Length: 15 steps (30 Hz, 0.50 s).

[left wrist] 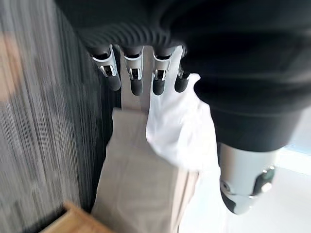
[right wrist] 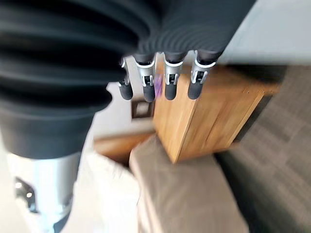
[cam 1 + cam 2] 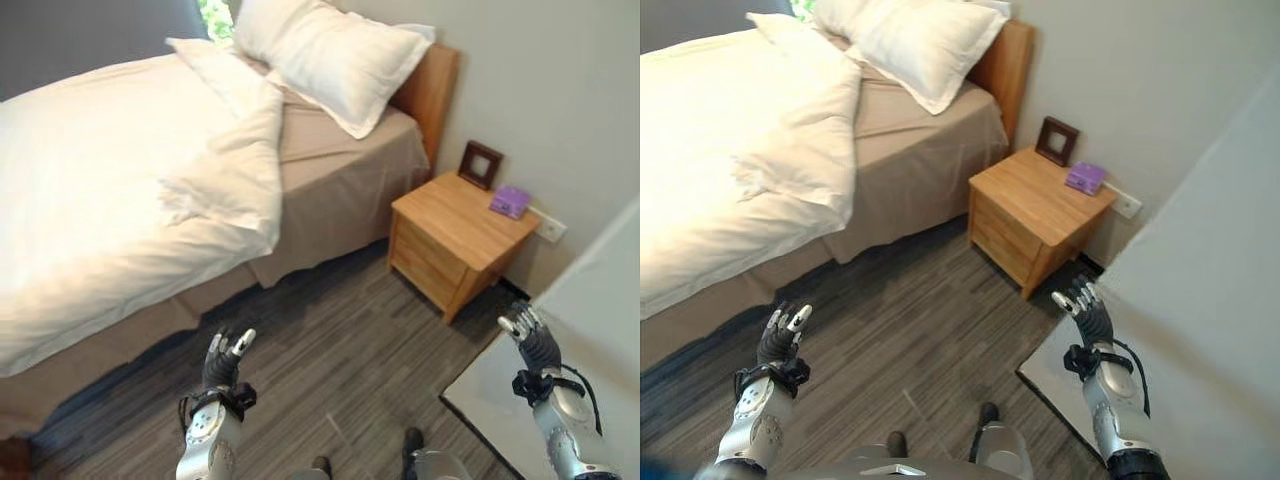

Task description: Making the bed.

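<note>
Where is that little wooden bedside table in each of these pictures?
Left eye view: wooden bedside table, right of centre beside the bed.
Right eye view: centre-right.
Left wrist view: a wooden corner, likely the same table.
Right wrist view: past the fingers.
Shared landmark: tan bed sheet.

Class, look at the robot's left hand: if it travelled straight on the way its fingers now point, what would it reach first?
Most likely the bed's side: the left hand points over bare floor toward the white duvet overhanging the tan sheet. Depth is hard to judge.
</note>
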Motion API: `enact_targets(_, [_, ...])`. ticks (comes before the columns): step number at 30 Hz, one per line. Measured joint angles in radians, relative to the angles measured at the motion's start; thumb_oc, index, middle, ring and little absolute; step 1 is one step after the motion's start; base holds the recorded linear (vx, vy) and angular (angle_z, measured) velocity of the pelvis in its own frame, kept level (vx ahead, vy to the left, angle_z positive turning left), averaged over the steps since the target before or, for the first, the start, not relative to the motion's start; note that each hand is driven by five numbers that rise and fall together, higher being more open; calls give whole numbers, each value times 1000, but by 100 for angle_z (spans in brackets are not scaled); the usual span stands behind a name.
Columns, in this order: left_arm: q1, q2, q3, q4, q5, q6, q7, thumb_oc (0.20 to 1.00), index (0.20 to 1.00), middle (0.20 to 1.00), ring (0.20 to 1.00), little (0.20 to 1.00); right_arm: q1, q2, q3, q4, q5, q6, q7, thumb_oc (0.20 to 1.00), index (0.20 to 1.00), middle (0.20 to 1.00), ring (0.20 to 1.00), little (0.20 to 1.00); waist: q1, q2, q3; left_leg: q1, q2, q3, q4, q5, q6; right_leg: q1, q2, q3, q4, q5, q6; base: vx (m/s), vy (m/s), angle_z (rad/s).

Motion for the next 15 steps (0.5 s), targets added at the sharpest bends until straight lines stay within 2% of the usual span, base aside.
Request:
enact_targets(1, [7,-1,4,0,0,0,5,1000,1000,1000,1000,1000,-4,7,15,9,0,0,1,1000,1000,1000,1000,1000,9,0,4,14,-28,-7,-7,-1,1,-8,-32,6,55,36,0,104,230,37])
enact_targets(2, [24,-1,2,0,0,0,8,1000,1000,1000,1000,1000,-6,24,37,19,-1,3,3,1000,1000,1000,1000,1000,13,26,6,16,-34,-21,-1,-10,25,-67,-54,12,182,98,-7,149,162,45])
enact_targets(3, [25,2,1,0,0,0,8,1000,1000,1000,1000,1000,8,32,41,20,-1,3,8,1000,1000,1000,1000,1000,9,36,11,22,-36,-43,1,-10,36,-104,-54,36,281,98,0,215,82,51])
enact_targets(4, [25,4,2,0,-1,0,9,1000,1000,1000,1000,1000,18,38,50,21,0,5,15,1000,1000,1000,1000,1000,3,39,14,30,-37,-68,-3,-2,49,-124,-29,73,341,68,16,237,2,56])
enact_targets(5, [24,12,6,0,-2,-1,9,1000,1000,1000,1000,1000,26,39,63,20,0,7,25,1000,1000,1000,1000,1000,-6,46,18,28,-36,-87,-3,0,52,-142,6,100,358,30,14,272,-19,49])
enact_targets(6, [18,21,6,0,-11,-1,8,1000,1000,1000,1000,1000,28,39,69,20,0,11,34,1000,1000,1000,1000,1000,-16,45,28,29,-36,-108,-1,4,49,-145,57,124,309,-10,17,306,-28,47])
enact_targets(7, [11,27,7,0,-32,-1,8,1000,1000,1000,1000,1000,29,38,69,19,1,12,38,1000,1000,1000,1000,1000,-25,44,36,28,-38,-122,-2,9,42,-149,95,140,245,-25,12,364,-18,49])
enact_targets(9, [-17,28,4,26,-40,-3,5,1000,1000,1000,1000,1000,49,32,68,11,2,10,41,1000,1000,1000,1000,1000,-61,41,40,10,-49,-172,-1,8,27,-163,180,190,89,-25,10,376,-14,83])
enact_targets(10, [-55,29,-1,74,-40,-3,1,1000,1000,1000,1000,1000,68,32,72,10,2,11,42,1000,1000,1000,1000,1000,-87,45,42,-3,-49,-198,-2,-13,0,-162,225,226,-55,-19,5,395,-43,98])
enact_targets(11, [-79,29,-1,102,-40,-2,1,1000,1000,1000,1000,1000,78,34,75,10,2,11,42,1000,1000,1000,1000,1000,-96,34,49,-1,-50,-175,-1,-41,-44,-157,241,235,-149,-7,4,412,-54,102])
enact_targets(12, [-102,34,1,116,-38,-2,-1,1000,1000,1000,1000,1000,83,37,76,4,3,11,44,1000,1000,1000,1000,1000,-117,15,66,-8,-59,-152,46,-74,-18,-145,228,252,-229,5,18,404,-59,99])
enact_targets(13, [-116,34,0,118,-37,0,-5,1000,1000,1000,1000,1000,91,34,71,-3,3,10,44,1000,1000,1000,1000,1000,-146,20,80,-11,-75,-175,70,-61,4,-130,221,240,-283,23,18,386,-84,96])
enact_targets(14, [-108,30,-3,115,-35,-1,-14,1000,1000,1000,1000,1000,92,37,65,5,3,18,43,1000,1000,1000,1000,1000,-138,11,84,32,-121,-192,71,-85,21,-126,198,149,-327,56,1,403,-103,92])
enact_targets(15, [-106,17,-10,111,-34,-2,-16,1000,1000,1000,1000,1000,92,35,53,6,3,18,43,1000,1000,1000,1000,1000,-144,13,82,64,-135,-214,63,-99,40,-131,195,129,-298,71,-12,445,-122,70])
